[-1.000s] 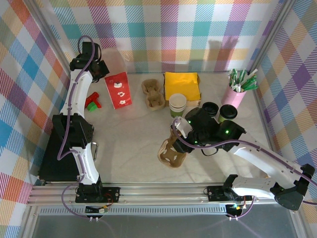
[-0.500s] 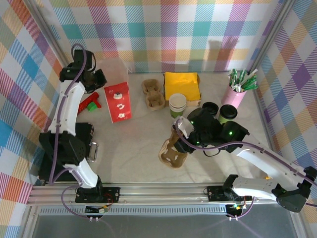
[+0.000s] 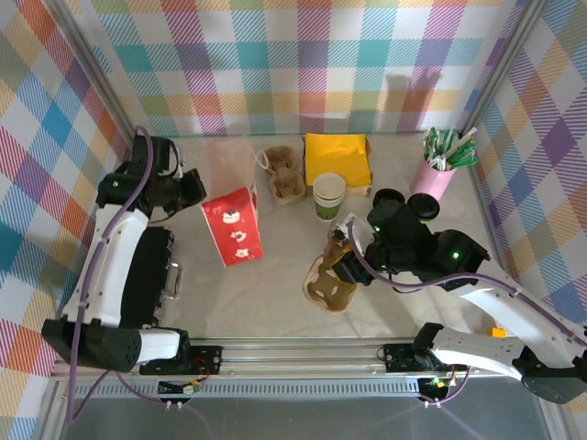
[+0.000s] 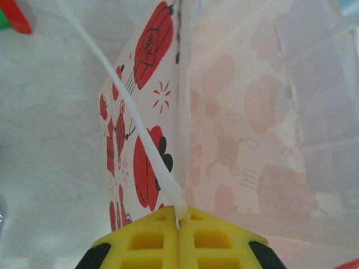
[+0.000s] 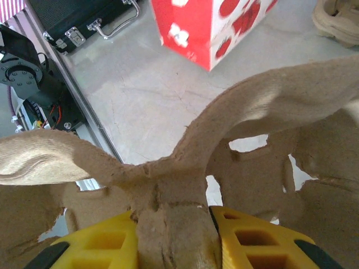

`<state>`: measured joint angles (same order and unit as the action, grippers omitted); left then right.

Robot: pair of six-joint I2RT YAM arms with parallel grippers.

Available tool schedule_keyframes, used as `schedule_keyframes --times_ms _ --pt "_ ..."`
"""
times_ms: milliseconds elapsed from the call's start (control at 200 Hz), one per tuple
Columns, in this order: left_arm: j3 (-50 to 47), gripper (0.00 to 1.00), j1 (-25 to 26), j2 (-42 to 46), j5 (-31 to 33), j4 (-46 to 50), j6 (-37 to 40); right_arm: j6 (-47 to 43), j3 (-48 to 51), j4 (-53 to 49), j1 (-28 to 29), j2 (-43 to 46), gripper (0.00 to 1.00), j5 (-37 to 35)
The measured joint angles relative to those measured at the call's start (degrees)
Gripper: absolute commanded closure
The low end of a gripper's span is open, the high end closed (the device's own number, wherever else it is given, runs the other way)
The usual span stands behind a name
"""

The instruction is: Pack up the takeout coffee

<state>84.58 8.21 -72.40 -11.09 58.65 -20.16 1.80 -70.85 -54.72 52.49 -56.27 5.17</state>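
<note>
Cardboard carrier (image 5: 269, 112) gripped by our right tool (image 5: 174, 227), up close we see left tool (image 4: 178, 223) clenched on white handle (image 4: 129, 117) of red bag (image 4: 146, 162), from above takeout coffee (image 3: 425, 205) stands far right beside pink holder (image 3: 433, 181)

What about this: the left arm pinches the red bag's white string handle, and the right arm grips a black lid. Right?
Not quite. The right wrist view shows the right gripper gripping a brown cardboard cup carrier, not a black lid. The left gripper does pinch the red bag's white string handle.
</note>
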Motion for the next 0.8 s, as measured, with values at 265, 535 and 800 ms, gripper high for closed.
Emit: schedule_keyframes --times_ms 265,535,800 --pt "-10.38 1.0 10.97 10.03 -4.04 -2.49 0.24 -2.16 -3.23 -2.49 0.0 0.17 0.67 -1.49" --pt "-14.16 1.0 19.3 10.62 -7.98 -8.17 2.47 -3.23 -14.62 -7.67 -0.02 -4.15 0.66 -0.55" --pt "-14.32 1.0 24.87 8.26 -9.4 -12.24 5.05 -3.8 -25.46 -12.0 -0.02 -6.03 0.65 1.99"
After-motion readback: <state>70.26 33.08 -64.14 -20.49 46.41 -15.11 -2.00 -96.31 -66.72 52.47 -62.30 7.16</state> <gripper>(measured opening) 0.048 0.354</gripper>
